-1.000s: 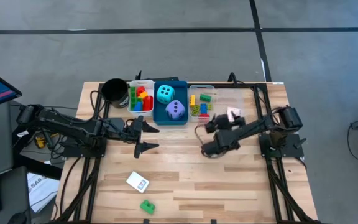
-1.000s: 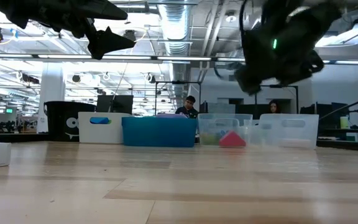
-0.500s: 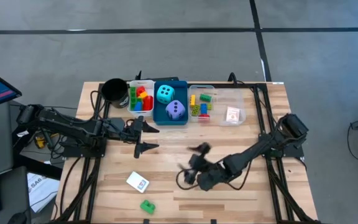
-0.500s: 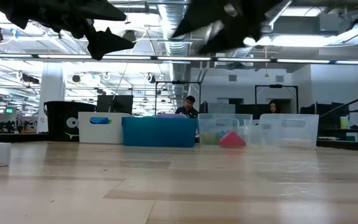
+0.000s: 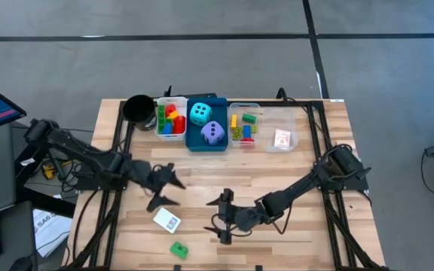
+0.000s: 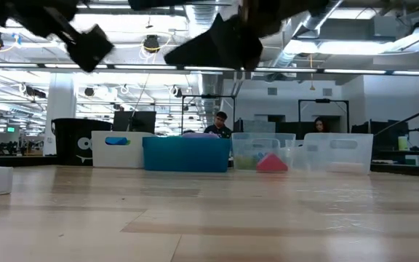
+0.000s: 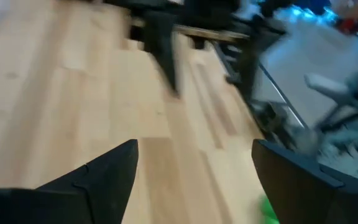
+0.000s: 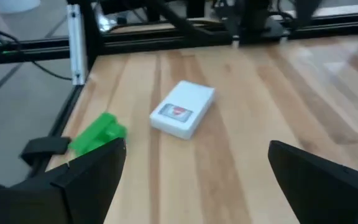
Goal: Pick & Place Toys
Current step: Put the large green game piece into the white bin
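Observation:
Two toys lie flat on the table near its front edge: a small white card box (image 5: 167, 220), also in the right wrist view (image 8: 182, 117), and a green brick (image 5: 178, 249) beside it (image 8: 98, 134). My right gripper (image 5: 220, 218) hovers open above the table just right of them, pointing at them (image 8: 197, 186). My left gripper (image 5: 169, 189) hovers open above and just behind the white box (image 7: 194, 180). Neither gripper holds anything. The cyan die (image 5: 200, 114) and the purple die (image 5: 212, 133) sit in the blue tray (image 5: 190, 140).
Along the far edge stand a black cup (image 5: 138, 109), a white tray (image 5: 159, 134) with bricks, the blue tray, a clear tray (image 5: 245, 105) with bricks and a clear tray (image 5: 292, 128) with a card. People sit in the room behind.
My right gripper has swept from the clear trays at the far right toward the near edge and the table's left, turning about until it points at the white box. My left gripper has swung toward the near edge, closer to the white box. The toys have not moved.

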Robot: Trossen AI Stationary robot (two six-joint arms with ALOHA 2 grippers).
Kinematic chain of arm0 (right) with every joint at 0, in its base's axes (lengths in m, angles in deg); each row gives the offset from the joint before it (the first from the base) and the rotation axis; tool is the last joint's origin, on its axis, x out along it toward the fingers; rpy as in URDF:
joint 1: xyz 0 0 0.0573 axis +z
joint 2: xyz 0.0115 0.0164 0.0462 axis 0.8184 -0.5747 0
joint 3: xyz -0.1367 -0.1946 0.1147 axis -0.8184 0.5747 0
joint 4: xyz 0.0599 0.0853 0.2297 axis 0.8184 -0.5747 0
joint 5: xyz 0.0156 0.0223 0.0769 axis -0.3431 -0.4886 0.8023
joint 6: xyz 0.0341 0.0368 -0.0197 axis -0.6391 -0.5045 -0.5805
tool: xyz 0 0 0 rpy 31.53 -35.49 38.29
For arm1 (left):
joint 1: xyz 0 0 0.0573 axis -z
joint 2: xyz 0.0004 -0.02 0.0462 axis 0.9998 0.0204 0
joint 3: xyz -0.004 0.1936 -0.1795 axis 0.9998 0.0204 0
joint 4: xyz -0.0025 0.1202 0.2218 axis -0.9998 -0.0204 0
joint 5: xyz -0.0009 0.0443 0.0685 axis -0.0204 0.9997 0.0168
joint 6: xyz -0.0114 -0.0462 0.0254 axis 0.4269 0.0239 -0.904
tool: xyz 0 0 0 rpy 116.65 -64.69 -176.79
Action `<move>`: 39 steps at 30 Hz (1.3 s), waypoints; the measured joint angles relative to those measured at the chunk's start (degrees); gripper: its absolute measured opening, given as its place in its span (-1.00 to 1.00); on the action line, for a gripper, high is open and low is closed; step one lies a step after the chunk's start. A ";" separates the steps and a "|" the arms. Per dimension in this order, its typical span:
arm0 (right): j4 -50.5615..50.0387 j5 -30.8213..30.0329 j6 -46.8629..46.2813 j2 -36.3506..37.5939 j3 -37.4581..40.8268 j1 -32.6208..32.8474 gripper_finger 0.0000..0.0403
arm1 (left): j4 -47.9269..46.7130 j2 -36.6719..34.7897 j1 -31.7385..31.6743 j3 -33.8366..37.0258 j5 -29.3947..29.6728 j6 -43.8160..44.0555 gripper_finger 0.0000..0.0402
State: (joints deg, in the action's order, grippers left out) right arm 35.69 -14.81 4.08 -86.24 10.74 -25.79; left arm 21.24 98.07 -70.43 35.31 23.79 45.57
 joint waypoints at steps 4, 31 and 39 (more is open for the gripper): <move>0.45 -0.08 -1.32 -2.39 -1.14 0.58 0.93 | -0.77 0.02 8.32 0.00 5.39 0.48 0.48; -27.26 16.31 1.08 -33.21 -48.88 -0.42 0.93 | -0.56 0.00 18.05 0.00 24.64 6.59 0.46; -32.57 16.61 1.06 -35.73 -55.74 0.16 0.93 | -1.12 0.00 18.09 0.00 24.64 6.75 0.46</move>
State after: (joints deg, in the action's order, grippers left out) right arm 3.13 1.79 5.14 -121.97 -45.01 -25.63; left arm 20.12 98.07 -52.34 35.31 48.43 52.32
